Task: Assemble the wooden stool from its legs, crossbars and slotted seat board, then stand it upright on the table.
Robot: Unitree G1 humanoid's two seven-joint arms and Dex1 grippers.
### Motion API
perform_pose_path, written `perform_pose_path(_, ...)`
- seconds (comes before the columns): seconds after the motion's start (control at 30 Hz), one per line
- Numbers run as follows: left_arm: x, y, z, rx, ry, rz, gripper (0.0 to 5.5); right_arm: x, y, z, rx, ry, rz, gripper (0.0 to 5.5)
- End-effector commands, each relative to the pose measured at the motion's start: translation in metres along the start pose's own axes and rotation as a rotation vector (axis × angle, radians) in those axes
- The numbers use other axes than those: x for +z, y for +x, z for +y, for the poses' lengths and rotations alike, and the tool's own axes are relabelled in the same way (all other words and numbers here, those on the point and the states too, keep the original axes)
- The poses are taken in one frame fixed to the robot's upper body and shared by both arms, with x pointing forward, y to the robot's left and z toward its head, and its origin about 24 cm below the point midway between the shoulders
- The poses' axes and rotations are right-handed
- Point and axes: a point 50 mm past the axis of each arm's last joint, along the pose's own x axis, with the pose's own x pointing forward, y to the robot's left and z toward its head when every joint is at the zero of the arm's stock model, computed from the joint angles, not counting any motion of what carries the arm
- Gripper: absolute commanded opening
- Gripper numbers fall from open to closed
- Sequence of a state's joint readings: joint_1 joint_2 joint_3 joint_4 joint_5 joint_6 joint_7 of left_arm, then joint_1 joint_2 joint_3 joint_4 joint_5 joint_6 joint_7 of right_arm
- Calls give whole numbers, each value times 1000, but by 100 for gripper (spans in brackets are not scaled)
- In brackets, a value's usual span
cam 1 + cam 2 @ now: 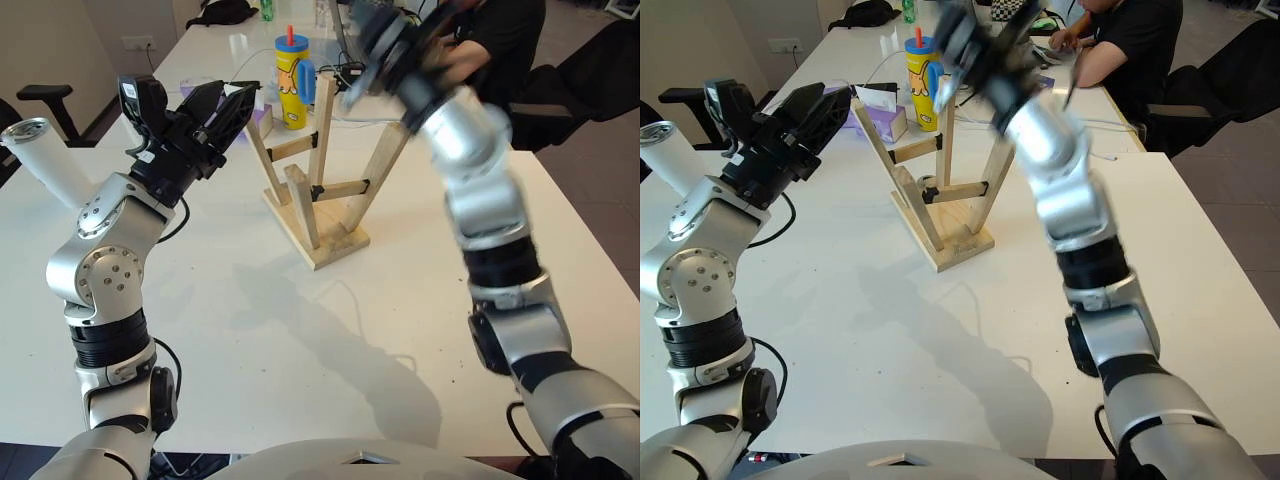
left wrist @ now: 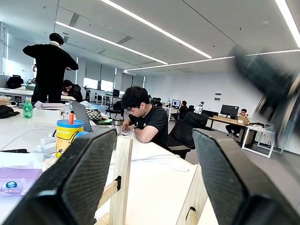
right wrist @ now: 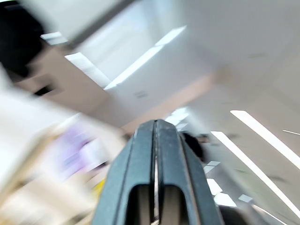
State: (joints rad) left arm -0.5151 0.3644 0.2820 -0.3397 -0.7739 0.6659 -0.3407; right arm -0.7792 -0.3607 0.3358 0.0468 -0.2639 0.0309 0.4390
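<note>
The wooden stool [image 1: 322,190] rests upside down on the white table [image 1: 300,340], its slotted seat board [image 1: 328,247] flat on the surface. Its legs [image 1: 896,165] point up and crossbars [image 1: 342,189] join them. My left gripper [image 1: 228,108] hovers open just left of the upper leg ends, touching nothing. In the left wrist view its two dark pads [image 2: 79,183] frame the legs [image 2: 123,173] a short way ahead. My right gripper [image 1: 375,50] is raised above the stool's far legs and blurred. In its own view the right gripper [image 3: 155,173] is shut with nothing between the fingers.
A yellow cup [image 1: 291,80] with a red straw stands just behind the stool. Beside it lies a purple tissue pack [image 1: 262,118], with cables and a laptop farther back. The table's near half is bare, and its right edge [image 1: 590,240] runs past my right arm.
</note>
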Motion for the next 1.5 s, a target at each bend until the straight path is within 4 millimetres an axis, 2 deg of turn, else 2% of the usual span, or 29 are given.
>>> perform_pose_path(0.03,0,-1,-4,-8,7,1,303,-78,-110,141,1033,-110,322,0)
perform_pose_path(0.07,0,-1,-5,-9,4,1,303,-99,-132,154,1148,-219,427,0)
perform_pose_path(0.1,-1,-1,-6,-12,2,2,303,-113,-146,161,1203,-257,502,0)
perform_pose_path(0.13,-1,0,-7,-17,-1,4,303,-118,-149,163,1203,-270,528,0)
perform_pose_path(0.23,-1,-1,-6,-13,1,3,303,-113,-129,158,1087,-244,513,0)
perform_pose_path(0.33,-2,-1,-6,-11,6,5,303,-112,-120,155,1035,-237,519,0)
perform_pose_path(0.57,-6,4,-13,-36,7,19,303,-116,-146,187,1048,-162,540,0)
perform_pose_path(0.7,-17,17,-23,-155,127,134,303,-120,-152,197,1014,-141,562,0)
perform_pose_path(0.8,-18,35,-19,-221,271,197,303,-120,-151,200,984,-124,569,0)
perform_pose_path(0.87,-11,49,-19,-268,367,192,303,-120,-148,200,952,-123,571,0)
perform_pose_path(0.93,6,63,-19,-245,405,124,303,-121,-142,199,904,-126,583,0)
perform_pose_path(1.0,11,68,-26,-186,381,68,274,-120,-132,198,832,-99,606,0)
perform_pose_path(1.2,-25,60,-69,-217,206,59,174,-114,-107,204,734,-70,632,0)
perform_pose_path(1.3,-21,70,-94,-246,150,-1,125,-114,-100,204,721,-78,646,0)
perform_pose_path(1.37,-22,73,-99,-245,138,10,90,-114,-98,203,715,-83,650,0)
perform_pose_path(1.5,-41,69,-106,-229,116,105,24,-116,-98,202,711,-90,659,0)
